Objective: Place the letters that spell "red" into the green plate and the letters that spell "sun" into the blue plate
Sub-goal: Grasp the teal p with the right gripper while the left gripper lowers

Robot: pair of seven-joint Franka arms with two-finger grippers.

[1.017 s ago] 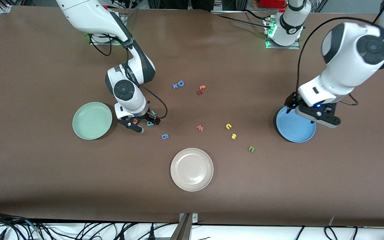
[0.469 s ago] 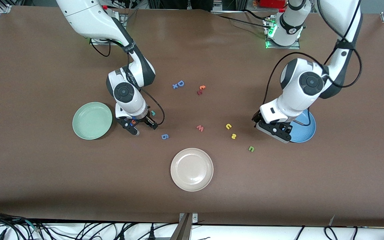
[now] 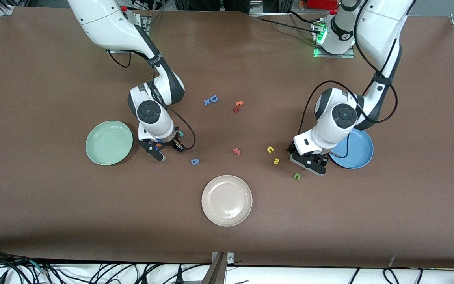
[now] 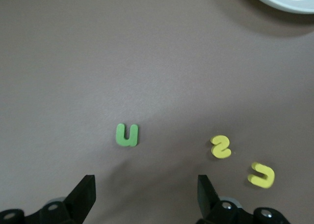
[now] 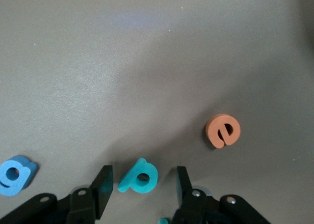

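1. The right gripper (image 5: 142, 185) is low over the desk, between the beige plate (image 3: 227, 200) and the green plate (image 3: 108, 142). Its fingers (image 5: 104, 187) have narrowed to straddle the teal d (image 5: 140, 176) but are still apart, with a gap on each side and nothing gripped.
2. The left gripper (image 4: 146, 193) has swung off the blue plate (image 3: 354, 149) and dropped toward the beige plate's side of it. Its fingers (image 4: 206, 190) are spread wide and empty, and the green n (image 4: 127, 134) lies just ahead of them.
3. Judged from this, both arms are starting first picks, d for "red" and n for "sun". Both target plates are empty.
4. The orange e (image 5: 223, 130) lies near d and the teal r (image 3: 181, 133) just beside the right gripper. The yellow s (image 4: 221, 146) and u (image 4: 261, 175) lie near n, farther from the camera than the beige plate.
5. The blue g (image 5: 14, 174) and the pink w (image 3: 236, 151) are distractors, and both lie close by.
6. The brown desk (image 3: 53, 221) is matte. Cables trail below its front edge.
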